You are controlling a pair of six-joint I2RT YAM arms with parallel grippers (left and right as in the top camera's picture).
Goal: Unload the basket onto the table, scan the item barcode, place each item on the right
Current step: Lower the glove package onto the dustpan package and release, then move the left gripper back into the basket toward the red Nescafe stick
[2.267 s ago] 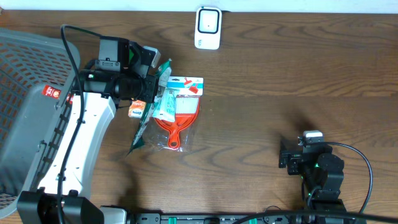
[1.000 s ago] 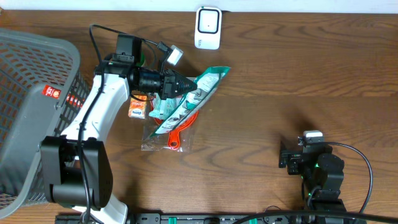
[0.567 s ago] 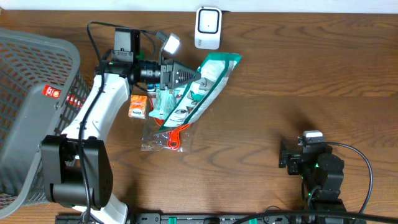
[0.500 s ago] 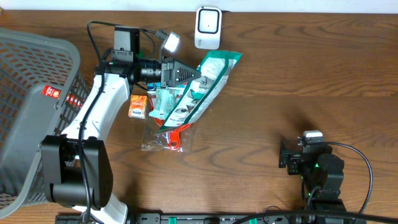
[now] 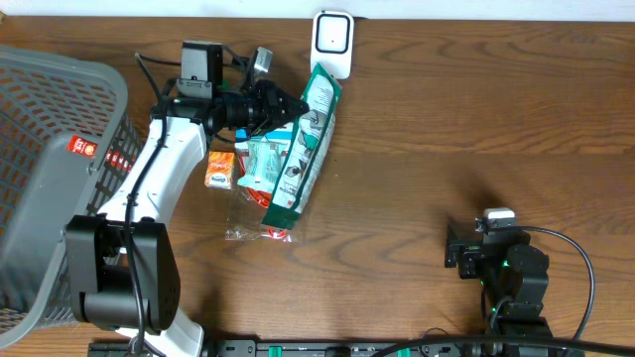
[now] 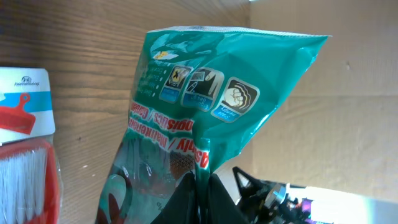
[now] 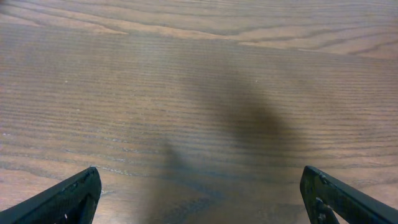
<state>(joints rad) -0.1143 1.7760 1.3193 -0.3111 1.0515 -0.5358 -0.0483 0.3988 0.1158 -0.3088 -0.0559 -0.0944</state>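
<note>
The left gripper (image 5: 294, 105) was clamped shut on a teal foil pouch (image 5: 306, 139), pinching its edge near the upper end. In the left wrist view the two dark fingers (image 6: 186, 202) met on the pouch (image 6: 205, 112), whose printed side with small square icons faced the camera. From overhead the pouch hung tilted, its top end just beside the lower edge of the white barcode scanner (image 5: 332, 44) at the far side of the wooden table (image 5: 466, 139); whether they touched I could not tell. Its lower end lay over a packaged red brush (image 5: 270, 226), with a blue-and-white pack (image 5: 260, 163) and a small orange carton (image 5: 218, 171) next to it. A grey mesh basket (image 5: 50, 149) stood at the left. The right gripper (image 7: 205, 193) rested well apart near the front edge, its jaws spread wide over bare wood, holding nothing
</note>
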